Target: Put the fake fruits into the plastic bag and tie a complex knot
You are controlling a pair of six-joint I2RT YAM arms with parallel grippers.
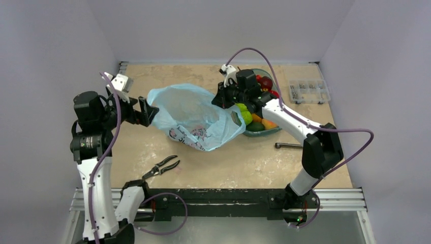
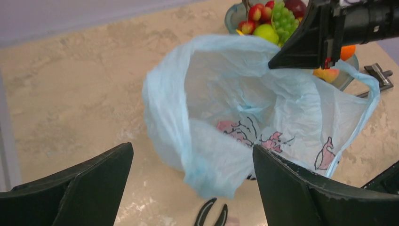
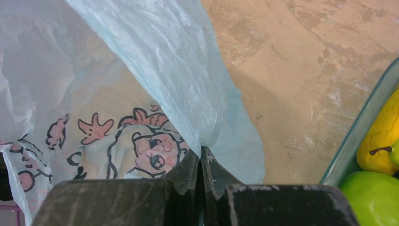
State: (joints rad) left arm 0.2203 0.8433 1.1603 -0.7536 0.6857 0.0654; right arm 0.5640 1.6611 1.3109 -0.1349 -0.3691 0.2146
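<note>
The light-blue plastic bag lies mid-table with its mouth held open, and it looks empty inside. My right gripper is shut on the bag's far rim, and the film is pinched between its fingertips. My left gripper is open at the bag's left rim. A fold of the bag hangs between its spread fingers. The fake fruits are piled in the teal dish just right of the bag. Grapes and apples show in the left wrist view. A yellow fruit and a green apple show in the right wrist view. No knot is visible.
Black pliers lie on the table in front of the bag. A metal tool lies at front right of the dish. A clear parts box stands at the back right. Walls enclose the table on three sides.
</note>
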